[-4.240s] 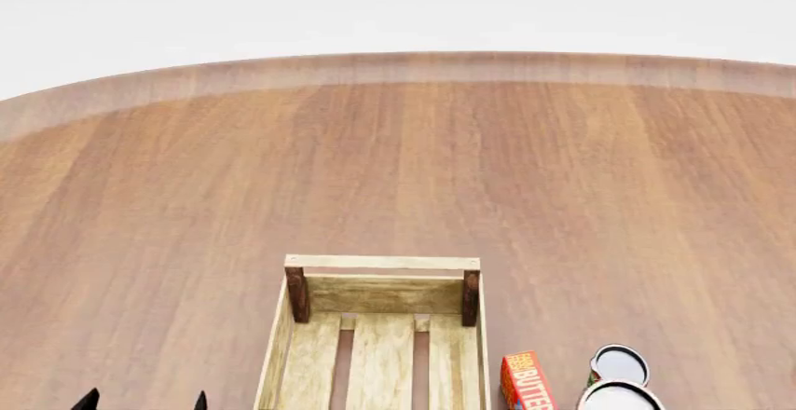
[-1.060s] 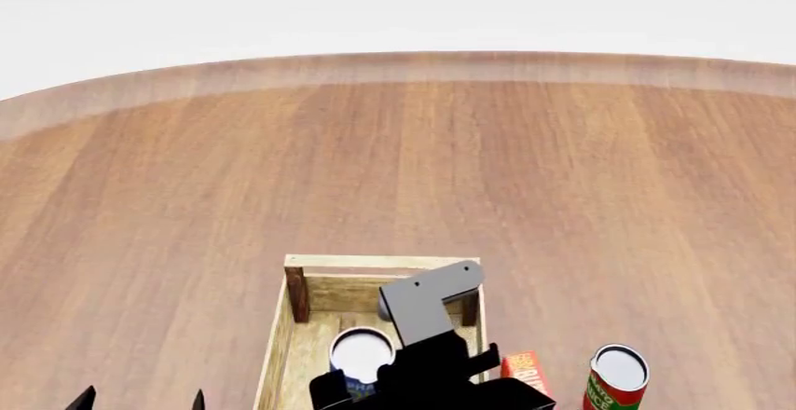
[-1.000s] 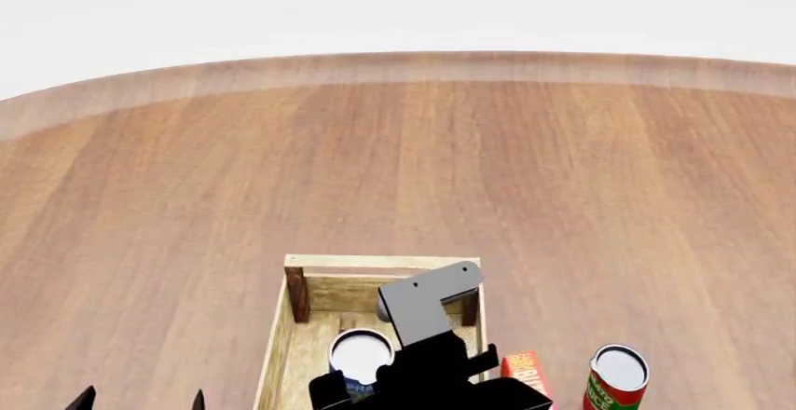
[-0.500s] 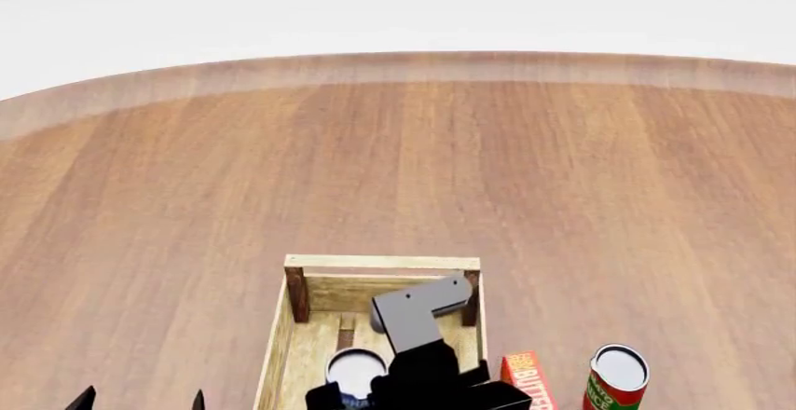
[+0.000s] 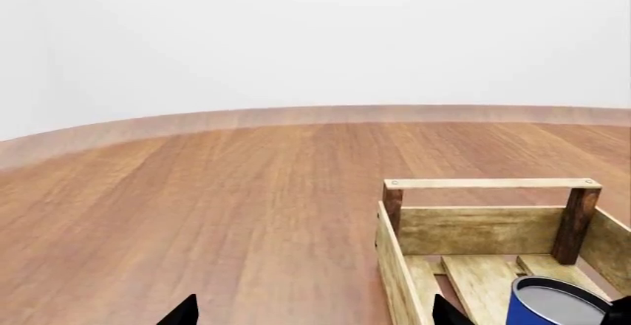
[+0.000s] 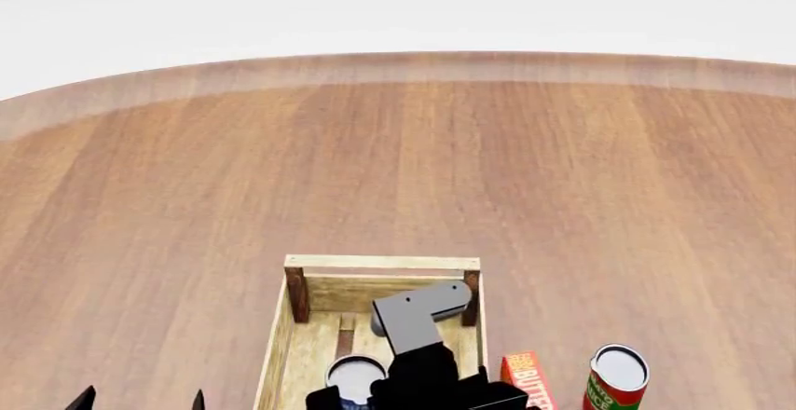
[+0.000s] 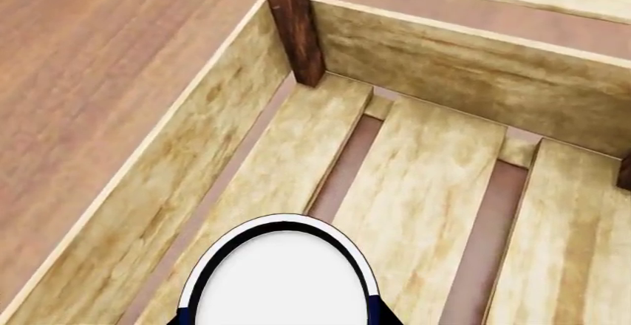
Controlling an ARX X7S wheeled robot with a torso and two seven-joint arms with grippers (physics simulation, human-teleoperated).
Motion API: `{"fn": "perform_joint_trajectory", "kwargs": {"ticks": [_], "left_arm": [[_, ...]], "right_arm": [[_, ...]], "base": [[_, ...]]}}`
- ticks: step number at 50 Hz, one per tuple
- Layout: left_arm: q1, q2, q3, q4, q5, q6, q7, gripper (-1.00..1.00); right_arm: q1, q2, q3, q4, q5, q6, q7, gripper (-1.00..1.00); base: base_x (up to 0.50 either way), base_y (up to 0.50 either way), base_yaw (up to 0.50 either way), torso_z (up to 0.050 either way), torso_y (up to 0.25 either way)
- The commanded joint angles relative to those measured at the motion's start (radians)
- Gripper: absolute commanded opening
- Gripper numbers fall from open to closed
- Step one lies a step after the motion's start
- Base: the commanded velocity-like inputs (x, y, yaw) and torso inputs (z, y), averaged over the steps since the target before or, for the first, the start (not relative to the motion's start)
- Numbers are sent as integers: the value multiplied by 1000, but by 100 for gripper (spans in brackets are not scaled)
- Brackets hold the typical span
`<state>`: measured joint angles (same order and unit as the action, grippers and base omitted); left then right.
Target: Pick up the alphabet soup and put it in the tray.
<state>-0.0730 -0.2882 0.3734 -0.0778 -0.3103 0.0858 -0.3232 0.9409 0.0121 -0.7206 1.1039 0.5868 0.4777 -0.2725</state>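
Lowered since the earlier head view, the alphabet soup [image 6: 354, 376] now sits deep inside the tray [image 6: 285, 334], with the right pincer [image 6: 417, 393] partly cut off; its grip cannot be told. Left wrist view: left pincer [image 5: 313, 312] tips spread, empty. Right wrist view: fingertips hidden behind the can top.

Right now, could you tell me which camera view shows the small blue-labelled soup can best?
The left wrist view: the small blue-labelled soup can shows its blue side and grey top inside the light-wood slatted crate. The right wrist view shows only its pale top; the head view shows that top partly hidden by the right arm.
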Motion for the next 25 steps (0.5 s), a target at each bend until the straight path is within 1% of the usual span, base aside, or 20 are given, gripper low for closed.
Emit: {"fn": "perform_joint_trajectory", "kwargs": {"ticks": [1, 5, 6, 11, 25], "left_arm": [[0, -2, 3, 1, -2, 2, -2, 100], [-1, -3, 4, 0, -3, 2, -3, 100], [0, -4, 4, 1, -3, 2, -3, 100], [-2, -4, 5, -1, -3, 3, -3, 100], [-2, -6, 9, -1, -4, 5, -7, 100]], "right_arm": [[14, -7, -33, 28, 32, -22, -5, -100], [13, -4, -52, 20, 43, -26, -5, -100], [17, -5, -51, 27, 49, -27, -3, 100], [8, 9, -61, -20, 65, -10, 11, 100], [-73, 135, -42, -406, 133, 136, 148, 100]], "base": [[0, 0, 0, 0, 0], [0, 0, 1, 0, 0], [0, 3, 3, 0, 0], [0, 0, 0, 0, 0], [0, 0, 0, 0, 0]]}}
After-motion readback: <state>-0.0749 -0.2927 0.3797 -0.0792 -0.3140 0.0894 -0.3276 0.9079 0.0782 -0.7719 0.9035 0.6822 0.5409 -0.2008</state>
